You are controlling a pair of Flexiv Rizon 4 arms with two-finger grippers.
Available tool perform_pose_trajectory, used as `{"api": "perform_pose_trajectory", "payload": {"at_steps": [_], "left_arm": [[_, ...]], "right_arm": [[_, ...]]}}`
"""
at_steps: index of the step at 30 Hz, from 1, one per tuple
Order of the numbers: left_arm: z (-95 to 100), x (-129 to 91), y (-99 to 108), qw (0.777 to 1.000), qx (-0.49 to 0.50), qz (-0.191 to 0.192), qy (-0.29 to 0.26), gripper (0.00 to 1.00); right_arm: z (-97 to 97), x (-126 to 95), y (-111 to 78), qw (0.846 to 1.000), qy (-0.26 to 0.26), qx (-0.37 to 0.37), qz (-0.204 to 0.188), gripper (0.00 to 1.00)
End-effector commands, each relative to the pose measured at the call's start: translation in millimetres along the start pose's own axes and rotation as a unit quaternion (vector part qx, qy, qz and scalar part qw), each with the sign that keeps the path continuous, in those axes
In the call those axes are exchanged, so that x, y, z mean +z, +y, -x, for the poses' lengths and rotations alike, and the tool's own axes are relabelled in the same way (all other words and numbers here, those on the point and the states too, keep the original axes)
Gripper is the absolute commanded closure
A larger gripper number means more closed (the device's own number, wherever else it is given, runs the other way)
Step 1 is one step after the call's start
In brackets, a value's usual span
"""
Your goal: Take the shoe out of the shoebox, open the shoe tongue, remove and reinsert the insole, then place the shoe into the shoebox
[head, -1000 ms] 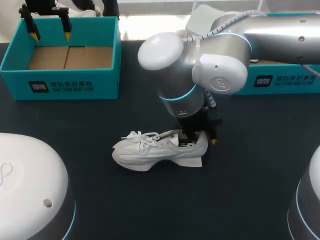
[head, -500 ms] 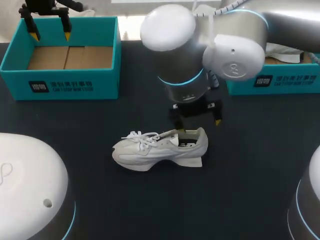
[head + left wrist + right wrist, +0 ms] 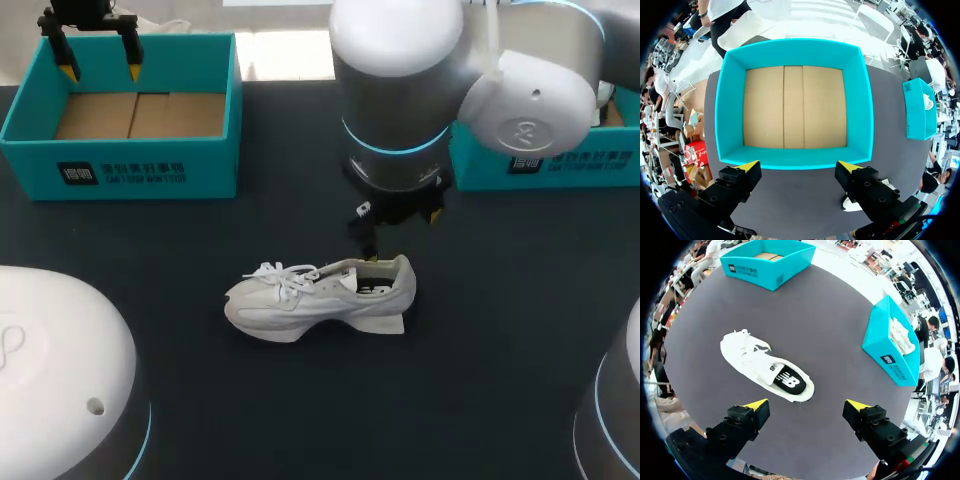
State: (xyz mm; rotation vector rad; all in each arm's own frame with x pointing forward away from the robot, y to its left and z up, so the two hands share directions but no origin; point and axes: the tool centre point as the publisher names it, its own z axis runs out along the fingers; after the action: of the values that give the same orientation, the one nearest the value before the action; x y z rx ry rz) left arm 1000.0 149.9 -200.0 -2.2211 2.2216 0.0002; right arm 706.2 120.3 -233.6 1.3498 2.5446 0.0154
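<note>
A white sneaker (image 3: 320, 298) stands on the dark worktop (image 3: 500, 350), toe left, its black insole (image 3: 785, 377) seated inside, so it looks ready for boxing. The right jaws hover well above and behind its heel, wide open and empty. The left jaws hang wide open and empty over the far-left teal shoebox (image 3: 120, 170), probably waiting.
</note>
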Motion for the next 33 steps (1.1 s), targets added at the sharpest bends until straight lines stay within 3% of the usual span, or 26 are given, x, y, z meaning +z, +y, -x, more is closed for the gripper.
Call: {"api": "perform_pose_trajectory", "payload": {"at_steps": [1, 5, 8, 14, 17, 20, 21, 33], "left_arm": [[0.0, 0, 0, 1.000, 0.000, 0.000, 0.000, 0.00], [0.0, 0, 0, 1.000, 0.000, 0.000, 0.000, 0.00], [0.0, 0, 0, 1.000, 0.000, 0.000, 0.000, 0.00], [0.0, 0, 0, 1.000, 0.000, 0.000, 0.000, 0.00], [0.0, 0, 0, 1.000, 0.000, 0.000, 0.000, 0.00], [0.0, 0, 0, 1.000, 0.000, 0.000, 0.000, 0.00], [0.0, 0, 0, 1.000, 0.000, 0.000, 0.000, 0.00], [0.0, 0, 0, 1.000, 0.000, 0.000, 0.000, 0.00]], "right_arm": [[4.8, 4, -3.9, 0.999, 0.024, -0.028, 0.009, 0.00], [4.8, 4, -3.9, 0.999, 0.024, -0.028, 0.009, 0.00], [9.7, 5, -13.9, 0.982, 0.066, -0.133, 0.114, 0.00], [20.6, 5, -24.2, 0.944, 0.101, -0.239, 0.205, 0.00], [23.2, 8, -24.4, 0.932, 0.125, -0.263, 0.215, 0.00], [22.5, 16, -20.2, 0.929, 0.128, -0.296, 0.184, 0.00], [21.7, 18, -19.3, 0.932, 0.115, -0.305, 0.160, 0.00], [21.7, 18, -19.3, 0.932, 0.115, -0.305, 0.160, 0.00]]}}
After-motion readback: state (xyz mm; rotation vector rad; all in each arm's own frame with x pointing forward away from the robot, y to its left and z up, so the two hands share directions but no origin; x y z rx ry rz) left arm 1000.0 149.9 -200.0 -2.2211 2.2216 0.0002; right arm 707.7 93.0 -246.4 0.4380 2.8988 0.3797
